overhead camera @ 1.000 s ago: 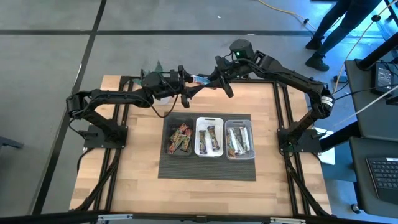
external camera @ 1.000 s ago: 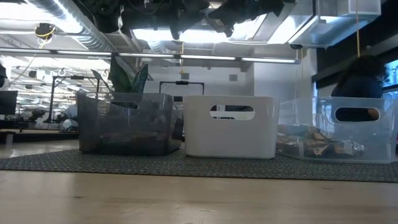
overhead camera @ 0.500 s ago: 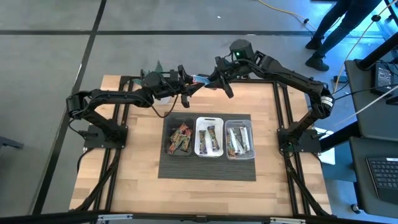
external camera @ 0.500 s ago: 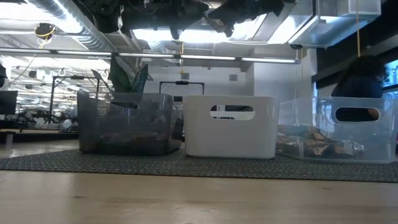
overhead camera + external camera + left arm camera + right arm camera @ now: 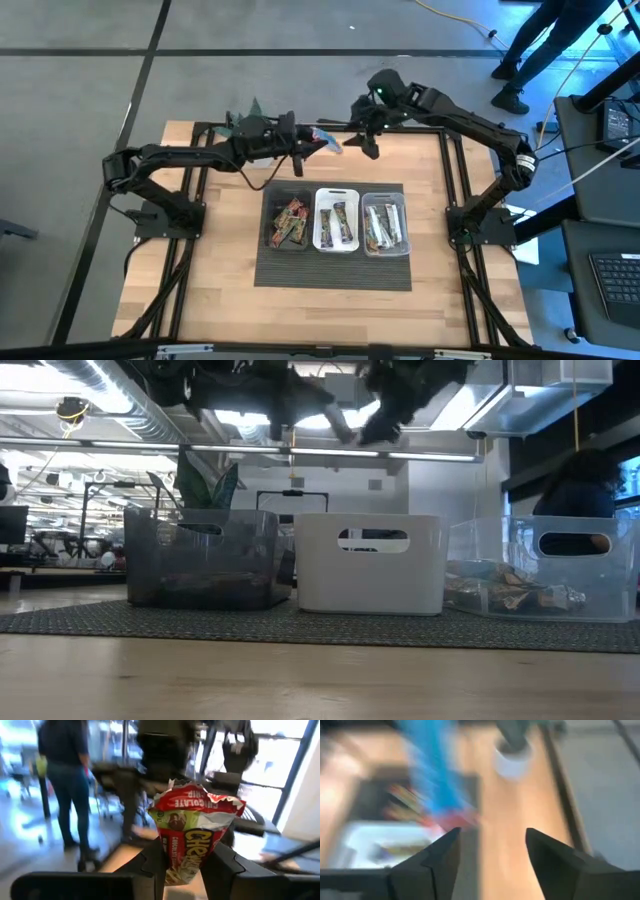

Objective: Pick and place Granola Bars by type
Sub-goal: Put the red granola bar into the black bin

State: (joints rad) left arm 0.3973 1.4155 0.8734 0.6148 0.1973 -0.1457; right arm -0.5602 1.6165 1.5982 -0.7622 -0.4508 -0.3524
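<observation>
**One bar in my left claw, high above the trays**

My left gripper [image 5: 312,146] is clamped on a granola bar [image 5: 192,837], held in the air over the far edge of the table [image 5: 225,255], behind the row of three trays. In my left wrist view the wrapper sits squeezed between my two fingers [image 5: 152,865], red and white with yellow lettering, its crimped end sticking out past the fingertips. My right gripper [image 5: 368,140] hangs just beside, fingers spread and holding nothing, only just clear of the bar by my reading of the high view.

To do this step well, I judge I should first settle which tray suits this wrapper. The black tray [image 5: 270,232] holds red-brown bars, the white tray [image 5: 322,228] a few darker ones, the clear tray [image 5: 402,228] pale silvery ones; the red wrapper looks closest to the black tray's lot. I would carry the bar down over that tray, keep the grip firm until it is low inside the walls, then part the fingers. The right arm should stay back so the two do not meet.

The bar's long axis runs in line with my fingers, pointing away from the wrist. From above, it lies roughly across the table, free end toward the right arm, tilted slightly toward the trays.
</observation>
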